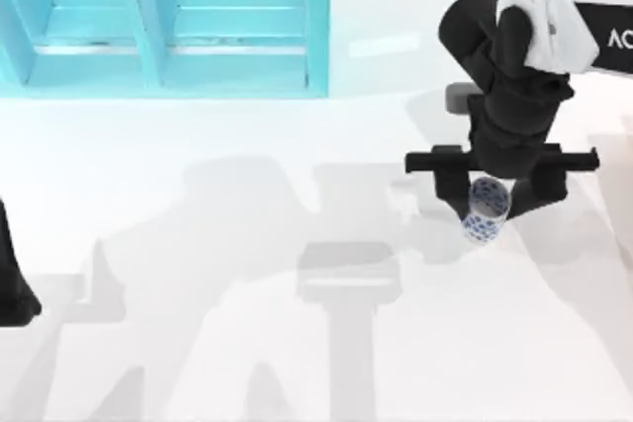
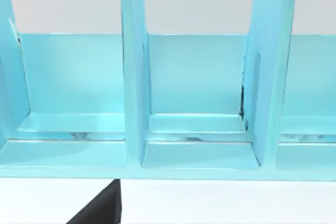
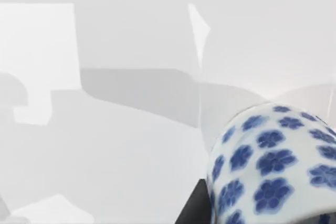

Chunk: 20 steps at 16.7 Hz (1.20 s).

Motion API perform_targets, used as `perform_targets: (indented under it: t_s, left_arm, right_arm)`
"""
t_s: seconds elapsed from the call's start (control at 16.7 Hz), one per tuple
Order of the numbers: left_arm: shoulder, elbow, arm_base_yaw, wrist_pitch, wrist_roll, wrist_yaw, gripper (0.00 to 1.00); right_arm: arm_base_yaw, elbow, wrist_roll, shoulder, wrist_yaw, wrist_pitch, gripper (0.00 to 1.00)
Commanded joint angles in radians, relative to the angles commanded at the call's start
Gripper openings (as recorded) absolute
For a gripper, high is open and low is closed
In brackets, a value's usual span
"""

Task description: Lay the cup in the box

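Note:
The cup (image 1: 484, 220), white with dark-blue flowers, hangs tilted above the table at the right, its pale mouth turned upward in the top view. My right gripper (image 1: 492, 203) is shut on it, a dark finger on either side. In the right wrist view the cup (image 3: 273, 166) is very close, with white table behind it. The box (image 1: 316, 27) is a cyan rack with upright dividers at the table's far left, well away from the cup. My left arm (image 1: 12, 284) is parked at the left edge, and its wrist view faces the box (image 2: 134, 77) and its compartments.
White table (image 1: 247, 363) lies between the cup and the box, crossed by grey shadows of both arms. The box's dividers (image 2: 268, 77) separate narrow compartments with raised floors.

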Motion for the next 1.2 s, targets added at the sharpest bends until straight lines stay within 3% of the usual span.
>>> perform_targets:
  t_s: [0.36, 0.9, 1.2]
  left_arm:
    - [0.0, 0.0, 0.0, 0.0, 0.0, 0.0, 1.0]
    - [0.0, 0.0, 0.0, 0.0, 0.0, 0.0, 1.0]
    - [0.0, 0.0, 0.0, 0.0, 0.0, 0.0, 1.0]
  right_arm:
    - [-0.096, 0.055, -0.124, -0.046, 0.011, -0.1, 0.0]
    - [-0.727, 0.163, -0.744, -0.234, 0.003, -0.38, 0.0]
    - [-0.869, 0.168, -0.875, -0.281, -0.003, -0.45, 0.0]
